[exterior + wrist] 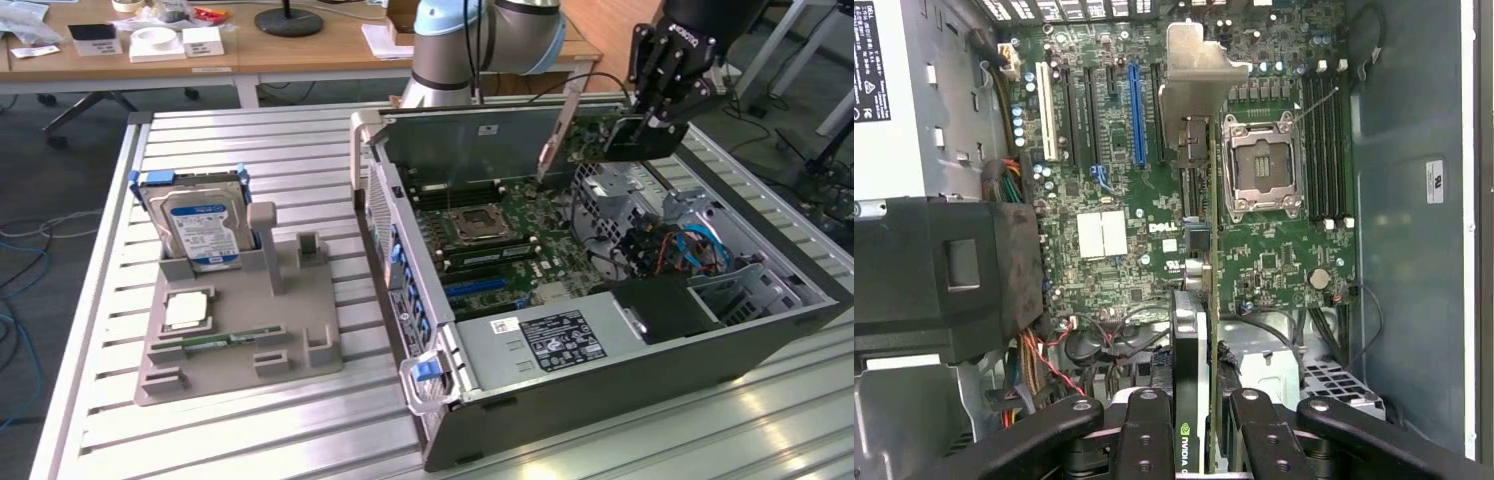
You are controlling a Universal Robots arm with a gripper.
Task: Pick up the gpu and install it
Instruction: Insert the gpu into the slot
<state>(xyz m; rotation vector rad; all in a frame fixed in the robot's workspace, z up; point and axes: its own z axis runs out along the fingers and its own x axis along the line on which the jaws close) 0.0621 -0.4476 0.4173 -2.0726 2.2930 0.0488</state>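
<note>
Hard drive (200,225): at 9 o'clock in the exterior view, upright in a grey holder (240,345) on the table (267,440); the print on its blue-and-white label is too small to read.
Computer case (601,395): from the centre to 4 o'clock, side open; the white sticker (561,340) is unreadable.
Gpu (645,142): at 1 o'clock, hanging above the case's far corner, not seated.
Pincer (657,120): clenched on the gpu's two flat faces.
Wrist view: the card hangs edge-on over the circuit board (1104,180), with its silver bracket (1199,70) just beside the blue slot (1137,110).
Writing: DELL (1162,229) on the board; a green NVIDIA badge (1185,440) on the card's edge; ROBOTIQ on the pincer's body.
Risk: if the card comes down tilted or off the slot line, its edge could jam or scrape the board. The bracket could catch the case wall, and a side-on grip may let the card pivot.
</note>
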